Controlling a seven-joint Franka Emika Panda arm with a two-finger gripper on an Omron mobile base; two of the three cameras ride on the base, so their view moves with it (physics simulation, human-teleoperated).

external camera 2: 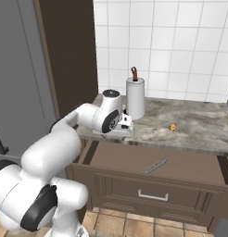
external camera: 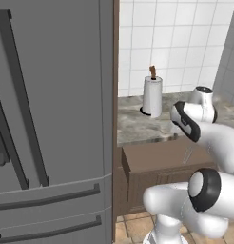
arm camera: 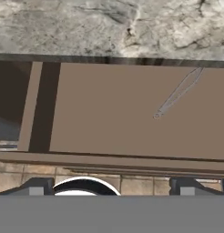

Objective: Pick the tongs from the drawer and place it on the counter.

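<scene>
Right base view gives us the clearest look: the drawer [external camera 2: 134,162] stands pulled out below the tabletop [external camera 2: 194,127], its flat front with a thin silver bar handle [external camera 2: 153,196] facing us. We see the tongs [external camera 2: 156,165] lying flat on the drawer's brown floor, a slender pale-grey piece set at a slant, right of the middle and apart from the drawer's walls. Nothing touches them.

We find the tool [external camera 2: 125,126] at the end of the white arm, poised over the front edge of the tabletop above the drawer's left part, well to the left of the tongs. Its fingertips [arm camera: 38,187] show as two dark stubs set far apart at the bottom of the hand view, so we read the tool as released, with nothing between the fingers.

On the tabletop a white paper-towel roll [external camera 2: 135,97] stands upright on its holder just behind the tool, and a small orange-brown thing [external camera 2: 172,126] (too small for us to name) rests further right. From the left base view we see a grey fridge [external camera: 52,124] beside the cabinets, the roll [external camera: 152,96] against the tiled wall, and the tongs [external camera: 187,155] as a faint pale line in the drawer [external camera: 157,159].
</scene>
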